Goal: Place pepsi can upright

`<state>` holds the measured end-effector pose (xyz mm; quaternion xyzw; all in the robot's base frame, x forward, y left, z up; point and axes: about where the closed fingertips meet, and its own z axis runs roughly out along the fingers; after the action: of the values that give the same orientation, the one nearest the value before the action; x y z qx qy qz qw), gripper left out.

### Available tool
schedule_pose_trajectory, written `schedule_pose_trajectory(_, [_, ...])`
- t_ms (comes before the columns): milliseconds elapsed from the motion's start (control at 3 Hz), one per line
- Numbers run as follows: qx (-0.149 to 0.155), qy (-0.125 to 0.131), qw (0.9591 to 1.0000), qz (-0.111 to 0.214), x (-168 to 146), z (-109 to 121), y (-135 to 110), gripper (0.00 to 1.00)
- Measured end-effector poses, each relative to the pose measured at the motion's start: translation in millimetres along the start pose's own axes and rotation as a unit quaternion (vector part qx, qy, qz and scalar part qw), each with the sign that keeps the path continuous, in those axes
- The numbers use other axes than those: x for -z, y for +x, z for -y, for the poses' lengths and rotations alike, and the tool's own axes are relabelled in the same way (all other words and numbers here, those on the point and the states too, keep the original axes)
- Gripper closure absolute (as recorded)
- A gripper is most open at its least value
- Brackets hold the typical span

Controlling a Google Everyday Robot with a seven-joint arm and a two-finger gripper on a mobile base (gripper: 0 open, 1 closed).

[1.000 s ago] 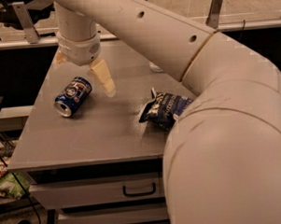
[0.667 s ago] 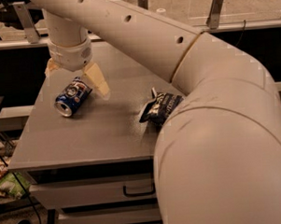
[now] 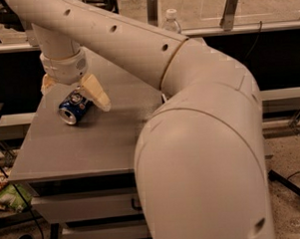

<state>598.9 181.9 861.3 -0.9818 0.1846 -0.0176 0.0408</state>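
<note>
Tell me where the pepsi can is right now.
In the camera view the pepsi can lies on its side on the left part of the grey table, just beneath the open pincer, whose fingers flank it.

- You're in a lab/test-room type space: plain grey surface (image 3: 91,144) on a drawer cabinet (image 3: 84,206), speckled hard floor (image 3: 291,152).
- Glass partition w/ metal posts (image 3: 230,8) behind.
- End effector (image 3: 74,97) sits low over the surface's back-left area, fingers apart.
</note>
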Motion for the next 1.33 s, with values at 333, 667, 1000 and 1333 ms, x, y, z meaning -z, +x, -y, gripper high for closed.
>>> schedule_pose_trajectory(333, [0.008, -0.014, 0.9999, 0.004, -16.5, 8.9, 2.4, 0.20])
schedule_pose_trajectory(667, [-0.003, -0.016, 0.9998, 0.009, -19.2, 15.4, 10.9, 0.51])
schedule_pose_trajectory(1000, [-0.013, -0.010, 0.9997, 0.015, -15.1, 18.7, 11.4, 0.75])
schedule_pose_trajectory(1333, [-0.051, 0.019, 0.9979, 0.036, 8.0, 17.6, 13.1, 0.97])
